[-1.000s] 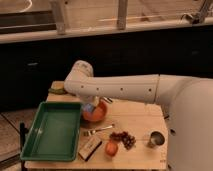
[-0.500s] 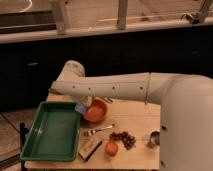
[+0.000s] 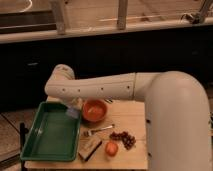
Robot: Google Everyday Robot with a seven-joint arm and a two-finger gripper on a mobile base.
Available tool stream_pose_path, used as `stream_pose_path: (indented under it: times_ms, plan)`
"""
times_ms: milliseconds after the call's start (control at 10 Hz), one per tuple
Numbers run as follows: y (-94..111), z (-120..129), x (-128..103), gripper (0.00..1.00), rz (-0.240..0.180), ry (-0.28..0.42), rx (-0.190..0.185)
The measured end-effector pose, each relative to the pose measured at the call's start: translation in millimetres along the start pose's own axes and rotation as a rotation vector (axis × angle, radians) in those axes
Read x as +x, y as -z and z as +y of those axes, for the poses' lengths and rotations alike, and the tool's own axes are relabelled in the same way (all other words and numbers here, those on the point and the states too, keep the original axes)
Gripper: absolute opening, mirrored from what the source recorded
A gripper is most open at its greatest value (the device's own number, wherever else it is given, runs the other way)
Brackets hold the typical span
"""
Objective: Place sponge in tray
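Sponge (image 3: pixel 73 113): in the camera view it hangs at the lower end of the gripper (image 3: pixel 75 107), right at the tray's (image 3: pixel 49 136) far right corner, just beside the orange bowl (image 3: pixel 95 111) on the counter (image 3: pixel 129 119). The fingers point downward and look closed on the sponge, which sits directly under them; its long axis cannot be made out. The open tray floor lies to the left of and nearer than the sponge, so my guess is that a short move that way comes before letting go.
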Motion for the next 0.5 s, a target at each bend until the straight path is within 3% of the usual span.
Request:
stream_pose_path:
  times_ms: [200, 500]
  plan:
    - [-16, -19, -23, 0.00, -0.044, 0.084, -0.016]
    - [-32, -26, -41, 0.00, -0.092, 0.146, -0.032]
